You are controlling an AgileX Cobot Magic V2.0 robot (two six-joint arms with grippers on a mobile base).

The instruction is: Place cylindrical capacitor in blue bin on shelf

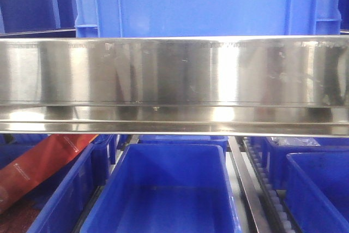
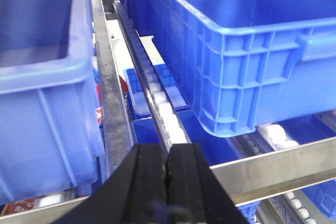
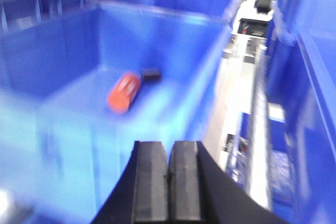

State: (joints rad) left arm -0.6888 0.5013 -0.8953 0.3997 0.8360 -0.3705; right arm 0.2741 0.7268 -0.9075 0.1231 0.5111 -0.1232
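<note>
An orange-red cylinder (image 3: pixel 124 92) lies on the floor of a blue bin (image 3: pixel 68 129) in the right wrist view, with a small dark block (image 3: pixel 150 74) just beyond it. My right gripper (image 3: pixel 168 144) is shut and empty, above the bin's near wall and apart from the cylinder. The view is blurred. My left gripper (image 2: pixel 168 148) is shut and empty, over a roller track (image 2: pixel 163 108) between two blue bins. The shelf's steel front rail (image 1: pixel 174 75) crosses the front view and also shows in the left wrist view (image 2: pixel 283 169). Neither gripper shows in the front view.
A large blue bin (image 2: pixel 252 61) stands right of the left gripper and another (image 2: pixel 37 103) to its left. In the front view a blue crate (image 1: pixel 202 4) sits above the rail and an open blue bin (image 1: pixel 174 148) below it. A red packet (image 1: pixel 38 165) lies in the lower left bin.
</note>
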